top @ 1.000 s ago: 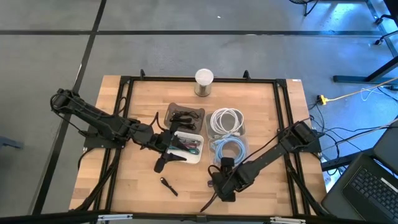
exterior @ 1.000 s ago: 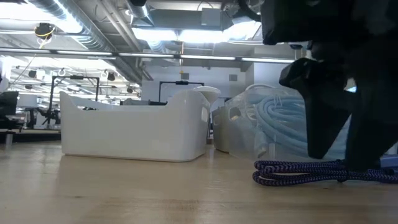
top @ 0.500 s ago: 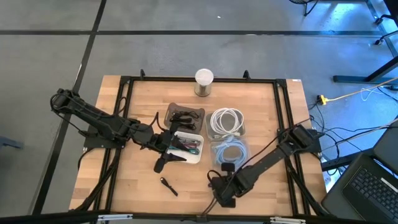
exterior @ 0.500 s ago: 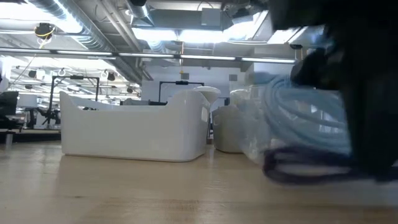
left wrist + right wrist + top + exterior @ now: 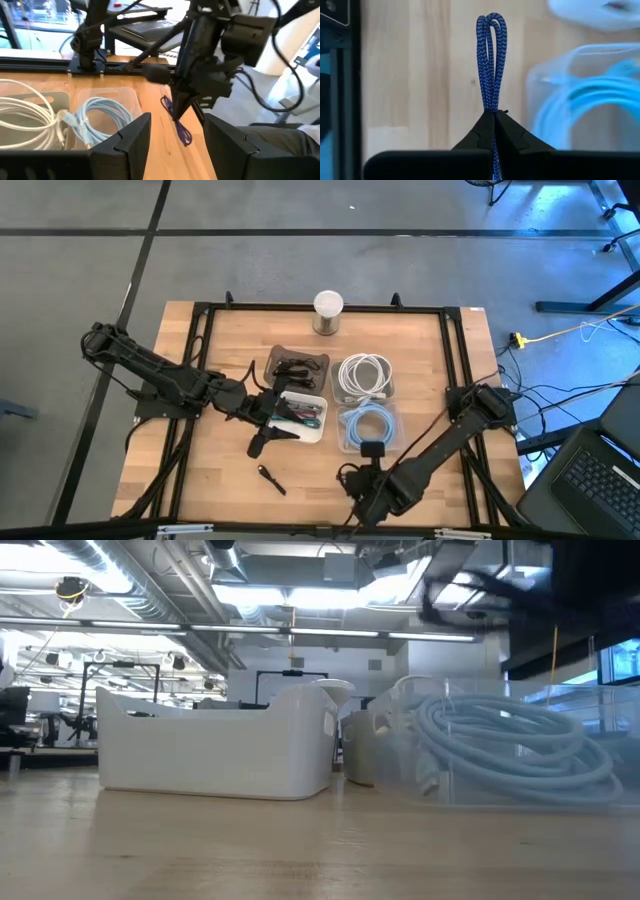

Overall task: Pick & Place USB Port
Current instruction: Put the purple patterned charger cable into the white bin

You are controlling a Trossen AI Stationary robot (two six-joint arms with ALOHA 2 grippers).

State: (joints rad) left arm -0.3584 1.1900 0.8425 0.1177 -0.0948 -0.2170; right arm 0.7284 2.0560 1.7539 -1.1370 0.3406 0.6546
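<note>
Blue cable (image 5: 491,60) lifted since before

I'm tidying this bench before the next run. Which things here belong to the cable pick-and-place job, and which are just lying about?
In the job:
- blue braided cable, pinched in the right gripper
- clear bin of light-blue cable
- clear bin of white cable

Lying about:
- white tray, beside the left gripper
- white-topped cup
- small dark piece
</note>
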